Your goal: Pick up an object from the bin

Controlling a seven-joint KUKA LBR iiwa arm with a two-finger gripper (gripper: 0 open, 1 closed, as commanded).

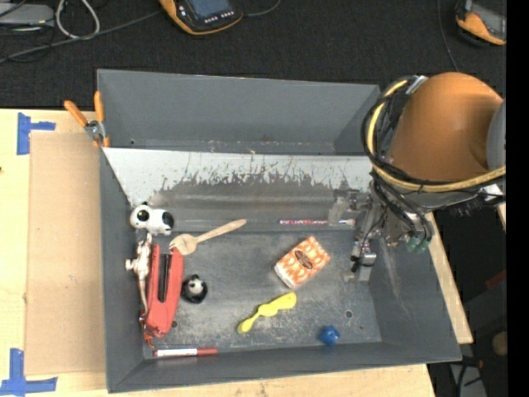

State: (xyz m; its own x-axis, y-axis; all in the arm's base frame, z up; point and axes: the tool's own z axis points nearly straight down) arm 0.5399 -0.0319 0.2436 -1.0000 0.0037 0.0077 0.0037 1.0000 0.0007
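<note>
In bin [248,122], right side: gripper [361,265], open or closed unclear, near orange packet [302,262], blue ball [329,335].

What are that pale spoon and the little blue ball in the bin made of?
The spoon looks like wood: pale tan and matte, with no shine. The blue ball seems to be plastic or rubber, as it is smooth and evenly coloured. The look alone cannot settle which.

The scuffed grey metal bin [248,131] carries an orange patterned packet [302,262] mid-floor; a yellow plastic piece [266,313] and small blue ball [329,335] toward the front; a pale wooden spoon [207,235] and long red tool [164,289] at left.
</note>
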